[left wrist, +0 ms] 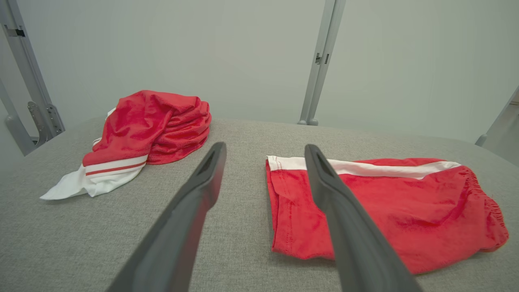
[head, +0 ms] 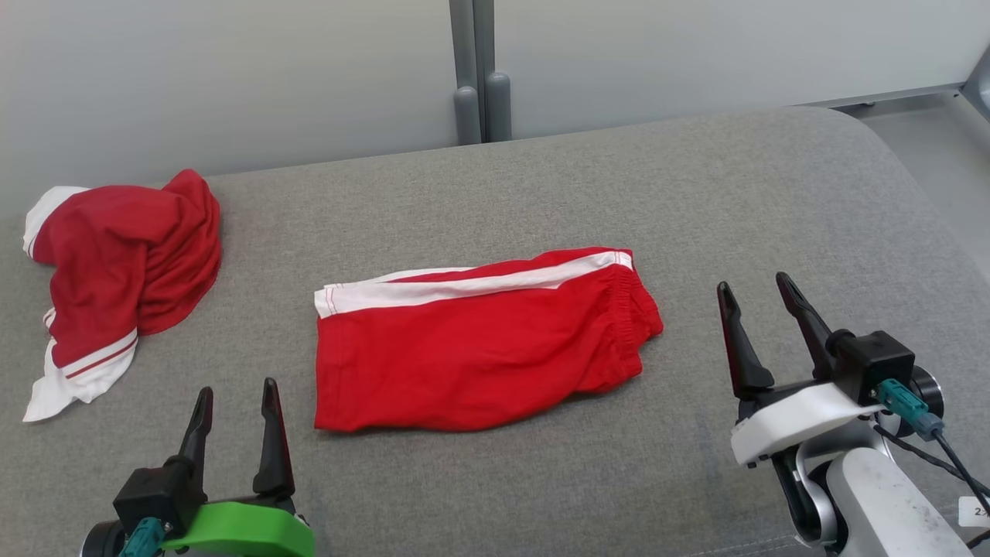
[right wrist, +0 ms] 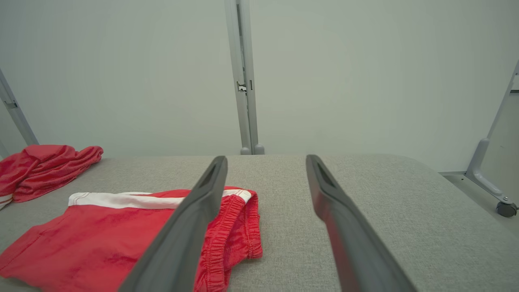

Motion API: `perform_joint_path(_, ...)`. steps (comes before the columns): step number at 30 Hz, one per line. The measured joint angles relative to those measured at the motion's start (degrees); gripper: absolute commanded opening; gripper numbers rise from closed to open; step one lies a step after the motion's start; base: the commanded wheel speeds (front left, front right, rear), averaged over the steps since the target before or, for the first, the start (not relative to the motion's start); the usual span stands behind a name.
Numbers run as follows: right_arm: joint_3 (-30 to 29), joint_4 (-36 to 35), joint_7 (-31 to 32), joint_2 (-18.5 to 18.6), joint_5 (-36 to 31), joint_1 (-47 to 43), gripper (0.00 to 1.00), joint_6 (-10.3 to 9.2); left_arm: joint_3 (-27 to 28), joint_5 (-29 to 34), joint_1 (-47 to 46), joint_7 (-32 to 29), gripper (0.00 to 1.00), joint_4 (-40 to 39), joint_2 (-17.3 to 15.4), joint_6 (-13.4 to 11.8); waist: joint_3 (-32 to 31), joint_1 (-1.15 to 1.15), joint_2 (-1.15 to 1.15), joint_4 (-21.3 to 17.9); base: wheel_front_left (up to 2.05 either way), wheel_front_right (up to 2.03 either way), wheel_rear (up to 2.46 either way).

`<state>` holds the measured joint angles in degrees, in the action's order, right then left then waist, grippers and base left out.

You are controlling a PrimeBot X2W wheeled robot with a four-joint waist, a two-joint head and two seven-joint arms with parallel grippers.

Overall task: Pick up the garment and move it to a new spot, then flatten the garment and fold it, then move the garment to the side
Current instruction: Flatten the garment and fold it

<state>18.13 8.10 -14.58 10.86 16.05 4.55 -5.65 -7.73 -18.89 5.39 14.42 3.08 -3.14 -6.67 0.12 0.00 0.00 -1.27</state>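
A red garment [head: 479,340], shorts with a white side stripe and an elastic waistband, lies folded flat in the middle of the grey padded surface [head: 696,193]; it also appears in the left wrist view [left wrist: 389,207] and the right wrist view [right wrist: 101,239]. My left gripper [head: 237,387] hovers open near the front edge, just left of the shorts' hem, nothing between its fingers [left wrist: 264,147]. My right gripper [head: 752,281] stands open to the right of the waistband, apart from the cloth [right wrist: 266,158].
A second red garment [head: 124,263] with white trim lies crumpled in a heap at the far left [left wrist: 150,125]. Pale wall panels and a grey post [head: 479,70] stand behind the surface. Bare floor shows past the right edge [right wrist: 486,190].
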Motion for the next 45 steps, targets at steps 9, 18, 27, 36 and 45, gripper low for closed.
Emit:
perform_joint_path(9,-0.31,-0.15,0.0,-0.02,0.0,-0.37,1.0,0.03,-0.1,0.13,0.79,0.0,1.0,-1.24,0.08,-0.16,0.65,0.0,0.0,0.46,0.0,0.0,0.0)
perform_joint_path(18,-0.52,2.6,0.29,0.02,0.8,-0.26,1.0,1.11,-1.24,1.29,0.79,0.0,1.0,-2.37,0.14,-0.16,2.29,0.0,0.0,1.7,0.0,0.0,0.0)
perform_joint_path(27,-3.57,10.96,6.44,-3.2,11.65,3.07,1.0,5.15,-3.36,1.59,0.49,0.0,1.0,-3.57,0.22,-0.18,4.99,0.0,0.0,4.26,0.0,0.0,0.0)
perform_joint_path(36,-6.35,17.94,10.67,-3.92,16.93,8.52,1.0,7.66,-3.7,1.59,-0.9,0.0,1.0,-3.58,0.26,-0.18,7.19,0.0,0.0,8.14,0.0,0.0,0.0)
perform_joint_path(45,-6.37,24.24,14.37,-0.78,16.61,14.99,1.0,8.34,-4.3,1.57,-1.07,0.0,1.0,-3.5,0.3,-0.19,9.08,0.0,0.0,10.84,0.0,0.0,0.0)
